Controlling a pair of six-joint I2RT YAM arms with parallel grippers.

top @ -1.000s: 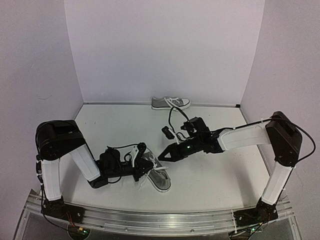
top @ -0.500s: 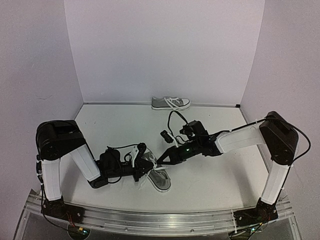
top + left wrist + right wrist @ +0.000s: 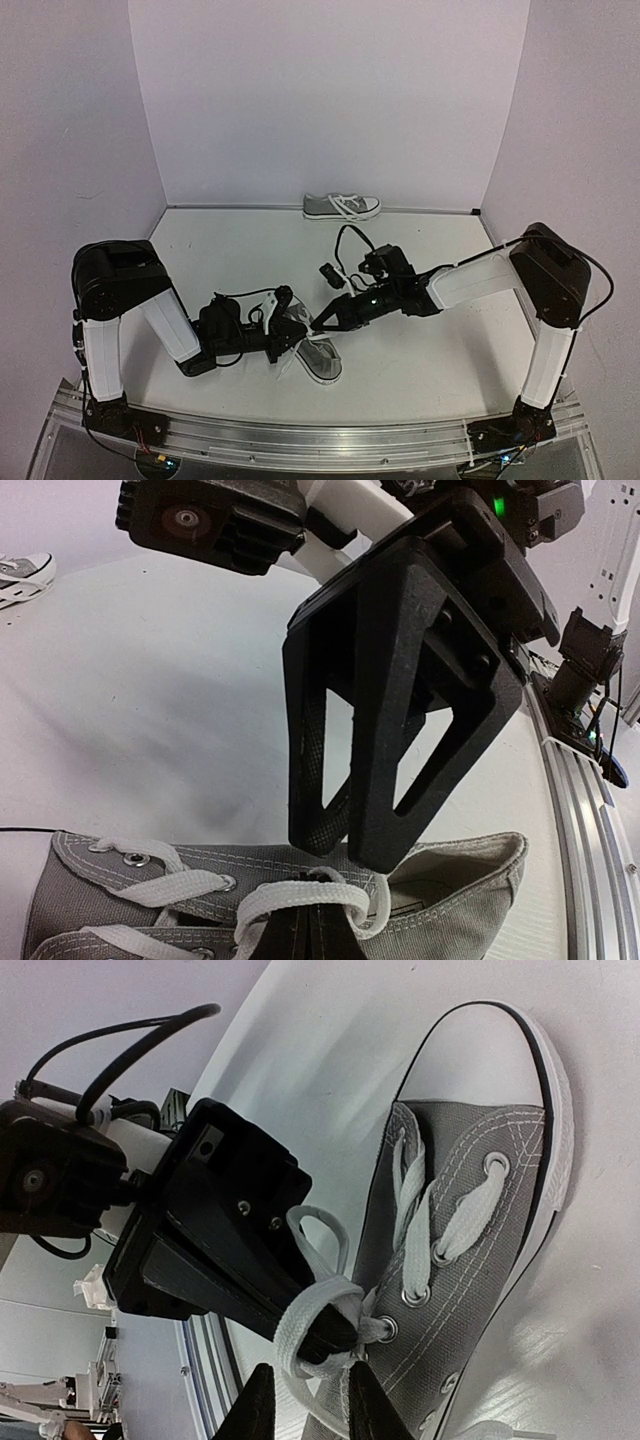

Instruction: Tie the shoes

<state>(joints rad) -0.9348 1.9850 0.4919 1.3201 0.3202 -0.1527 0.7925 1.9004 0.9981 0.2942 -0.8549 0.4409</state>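
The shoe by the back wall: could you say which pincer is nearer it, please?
Right, narrowly. Both pincers work at the near shoe, well in front of the far shoe; the right pincer sits slightly farther back than the left pincer.

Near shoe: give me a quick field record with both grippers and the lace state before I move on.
near shoe: on the table between the arms, no finished bow
lace loop: wrapped round the left gripper's tip by the top eyelets
left gripper: fingers together, pinch itself not visible
right gripper: fingers slightly apart, right at the loop
far shoe: by the back wall, clear of both arms
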